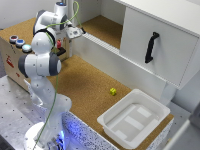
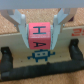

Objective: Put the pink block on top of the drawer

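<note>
One claw: the claw pinches the pink block between its two pale fingers, one finger on each side face.
Pink block: held in the claw, clear of any surface as far as the wrist view shows; it carries dark letters, an H on the face turned to the wrist camera, and an A on the pink face below.
Below the block: a tan panel with a small blue robot figure printed on it, and a black handle bar running across, just under that figure.
Arm: in the exterior view the white Franka arm rises from its base near the worktop's front edge and reaches back, its claw low beside the wooden box; the block itself is too small to make out there.
Wooden box: the wooden box stands to the exterior view's left of the arm, with three round buttons on its top.
Worktop: the cork-covered worktop stretches from the arm toward the exterior view's right.
Yellow object: a small yellow object lies on the worktop, well apart from the arm and near the white tray.
White tray: the white tray sits at the worktop's near corner on the exterior view's right.
Cabinet: a white cabinet with a black handle stands behind the tray.
</note>
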Available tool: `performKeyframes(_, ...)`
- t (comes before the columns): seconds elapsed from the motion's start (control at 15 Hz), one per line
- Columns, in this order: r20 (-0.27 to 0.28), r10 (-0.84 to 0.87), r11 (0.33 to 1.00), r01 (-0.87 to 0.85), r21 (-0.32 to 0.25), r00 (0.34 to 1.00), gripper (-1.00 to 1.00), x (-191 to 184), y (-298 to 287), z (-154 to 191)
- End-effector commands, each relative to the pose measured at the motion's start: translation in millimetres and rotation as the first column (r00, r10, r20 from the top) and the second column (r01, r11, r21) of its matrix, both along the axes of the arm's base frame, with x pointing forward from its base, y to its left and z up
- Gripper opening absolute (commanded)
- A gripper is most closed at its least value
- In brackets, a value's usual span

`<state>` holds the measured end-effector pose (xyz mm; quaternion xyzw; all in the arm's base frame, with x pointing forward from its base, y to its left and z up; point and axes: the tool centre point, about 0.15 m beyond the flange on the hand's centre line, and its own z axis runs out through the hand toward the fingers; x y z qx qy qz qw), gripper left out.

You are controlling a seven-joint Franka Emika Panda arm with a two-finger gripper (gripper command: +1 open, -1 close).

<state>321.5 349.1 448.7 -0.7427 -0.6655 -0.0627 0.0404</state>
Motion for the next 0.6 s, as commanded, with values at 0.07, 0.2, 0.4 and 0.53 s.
performKeyframes(0.07,-0.051,0.036,0.998,-0.038,-0.042,0.998,-1.00,-21,62,14)
performKeyframes(0.2,-0.059,0.050,0.998,-0.052,-0.034,0.997,-1.00,-32,73,6)
performKeyframes(0.4,-0.035,0.076,0.996,-0.077,-0.036,0.997,-1.00,-39,96,2)
performKeyframes(0.53,-0.022,0.095,0.995,-0.095,-0.025,0.995,-1.00,-31,109,6)
